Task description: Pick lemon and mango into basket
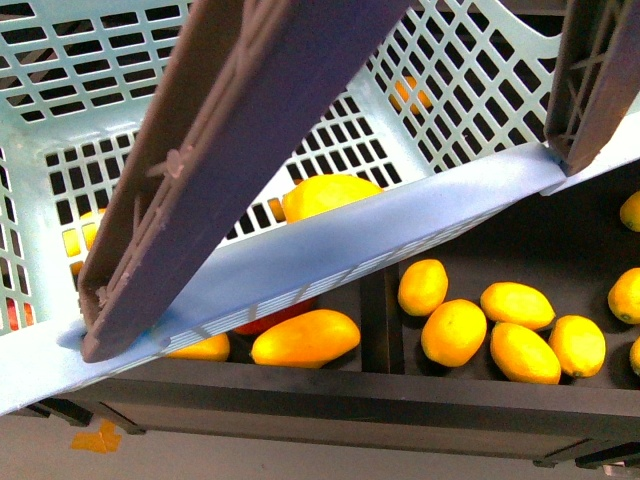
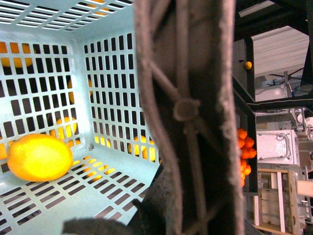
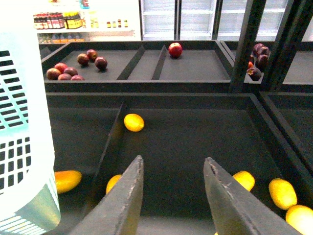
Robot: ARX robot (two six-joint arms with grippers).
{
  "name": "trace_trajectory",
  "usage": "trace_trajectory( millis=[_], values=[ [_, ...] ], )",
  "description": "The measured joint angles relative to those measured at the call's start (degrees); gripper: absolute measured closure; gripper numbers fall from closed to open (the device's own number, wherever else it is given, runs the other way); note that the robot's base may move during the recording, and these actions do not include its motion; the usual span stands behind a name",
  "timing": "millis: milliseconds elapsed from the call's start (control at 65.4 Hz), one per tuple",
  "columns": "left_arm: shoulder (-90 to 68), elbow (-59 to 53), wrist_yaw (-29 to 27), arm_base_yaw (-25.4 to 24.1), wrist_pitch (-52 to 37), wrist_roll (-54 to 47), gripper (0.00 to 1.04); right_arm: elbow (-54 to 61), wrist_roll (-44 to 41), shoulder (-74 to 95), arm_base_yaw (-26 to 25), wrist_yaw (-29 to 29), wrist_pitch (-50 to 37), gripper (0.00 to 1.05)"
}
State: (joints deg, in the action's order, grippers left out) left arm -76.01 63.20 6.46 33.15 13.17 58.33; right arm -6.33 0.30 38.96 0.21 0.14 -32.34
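Front view is mostly basket (image 1: 330,255): the mint-teal thing fills everything from 9 round to 1 o'clock, tilted, with its brown handle (image 1: 230,160) slanting across from 12 down to 8. One yellow-orange fruit (image 1: 330,195) is already inside, near dead center, partly hidden behind the near rim. The left wrist view shows the same fruit (image 2: 40,157) lying on the slotted floor close to a corner. Can't honestly call it lemon or mango from these shots.

Under the rim there's a black produce bin (image 1: 350,405) with a divider. A mango (image 1: 305,338) lies in the left compartment at about 6 o'clock, just left of that divider, with another yellow one and a reddish one half tucked under the basket next to it. The lemons (image 1: 453,332) are bunched in the right compartment around 4 o'clock, several touching each other.

The right gripper (image 3: 171,196) hangs over the lemon compartment with its jaws spread wide and nothing between them, well above the bin floor. In that view one lone lemon (image 3: 133,122) sits farther back, just beside the divider.

The left gripper (image 2: 146,213) only shows as dark blurry shapes right up against the handle, so I can't tell if it's open or closed.
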Motion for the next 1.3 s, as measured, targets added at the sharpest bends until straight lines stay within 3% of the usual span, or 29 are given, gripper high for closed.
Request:
trace_trajectory(
  millis=[367, 1300],
  values=[
    [0.0, 0.0, 0.1, 0.2, 0.0, 0.0, 1.00, 0.0, 0.0, 0.0, 0.0, 0.1, 0.0, 0.07],
    [0.1, 0.0, 0.2, 0.1, 0.0, 0.0, 1.00, 0.3, 0.0, -0.2, -0.2, 0.0, 0.2, 0.09]
  ],
)
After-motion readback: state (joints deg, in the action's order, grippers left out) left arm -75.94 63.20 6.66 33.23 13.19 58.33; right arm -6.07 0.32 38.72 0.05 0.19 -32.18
